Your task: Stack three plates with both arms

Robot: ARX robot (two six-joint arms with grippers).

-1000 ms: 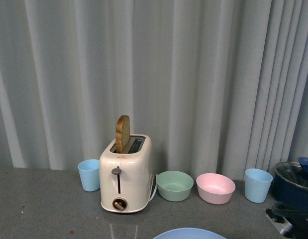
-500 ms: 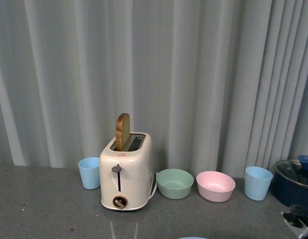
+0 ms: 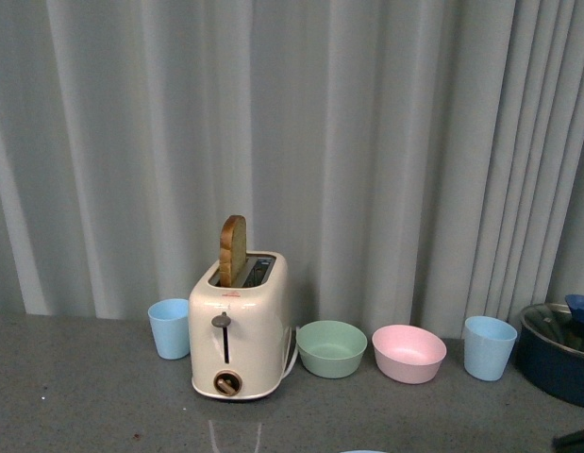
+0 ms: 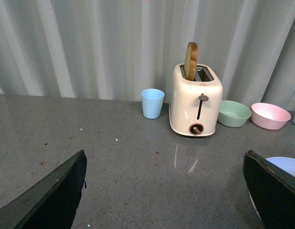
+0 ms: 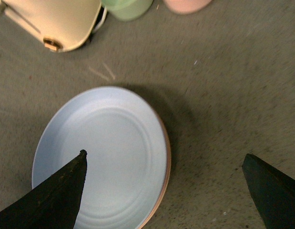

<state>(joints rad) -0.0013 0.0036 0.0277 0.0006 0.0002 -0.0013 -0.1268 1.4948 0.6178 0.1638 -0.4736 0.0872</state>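
Plates lie stacked on the grey counter (image 5: 223, 71) beneath the right gripper (image 5: 164, 191), whose jaws stand wide apart and hold nothing; the light blue plate (image 5: 102, 157) is on top, a pinkish rim (image 5: 167, 162) peeking out below it. Left gripper (image 4: 164, 191) gapes empty too, with the cream toaster (image 4: 195, 102) and its upright toast (image 4: 190, 59) ahead of it beside a blue cup (image 4: 152, 102). A small red mark on the toaster is too small to read
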